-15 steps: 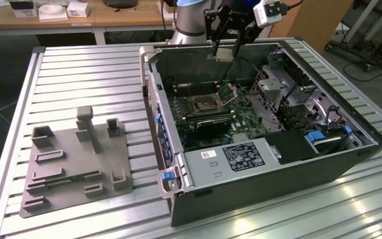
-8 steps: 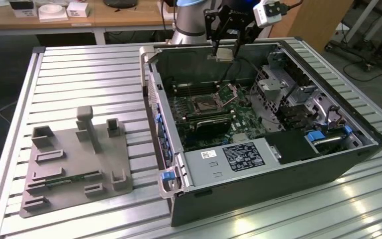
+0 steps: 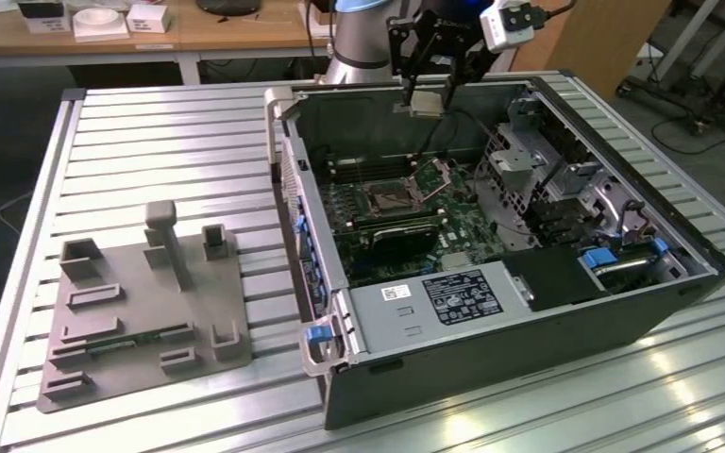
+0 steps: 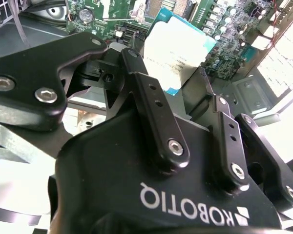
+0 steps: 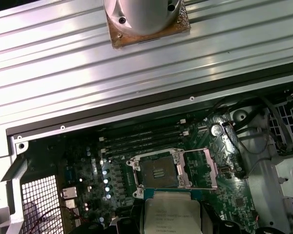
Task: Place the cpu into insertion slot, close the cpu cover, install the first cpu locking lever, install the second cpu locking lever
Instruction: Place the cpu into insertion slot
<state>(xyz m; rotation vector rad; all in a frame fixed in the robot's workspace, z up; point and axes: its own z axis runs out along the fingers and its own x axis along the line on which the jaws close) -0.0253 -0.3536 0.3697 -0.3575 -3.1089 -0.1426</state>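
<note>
The insertion slot (image 3: 385, 198) sits bare mid-motherboard (image 3: 463, 236) inside the case (image 3: 489, 349), with the cpu cover (image 5: 213, 170) flipped open beside it. Further back, near the case's far edge, the gripper (image 3: 429, 92) is clamped on the cpu (image 3: 426, 105), well above the board.

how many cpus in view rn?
1. The cpu is gripped by the gripper above the open computer case; the insertion slot is empty.

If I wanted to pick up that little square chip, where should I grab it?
By two opposite edges, coming from above its metal face. The cpu is thin, flat and square, so only its edges offer purchase. The gripper clamps it that way now.
</note>
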